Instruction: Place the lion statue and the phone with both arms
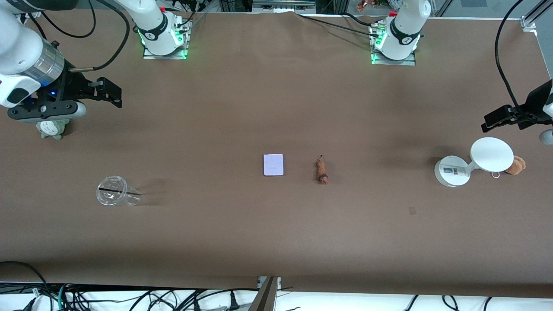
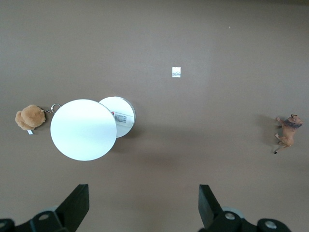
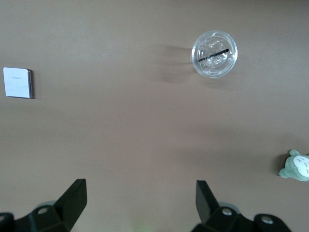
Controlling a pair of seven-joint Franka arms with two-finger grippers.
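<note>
With both pincers released, left pincer [image 1: 497,123] at frame right edge, right pincer [image 1: 106,93] upper left, risk: phone [image 1: 273,165] at frame centre lies flat on desk [image 1: 276,233], so fingers may skid off; small lion statue [image 1: 322,171] just beside it may tip or roll.

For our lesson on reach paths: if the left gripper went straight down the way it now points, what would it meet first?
Probably bare table: the left gripper, open, points there, beside the white stand, which it looks to miss, though depth is unclear.
</note>
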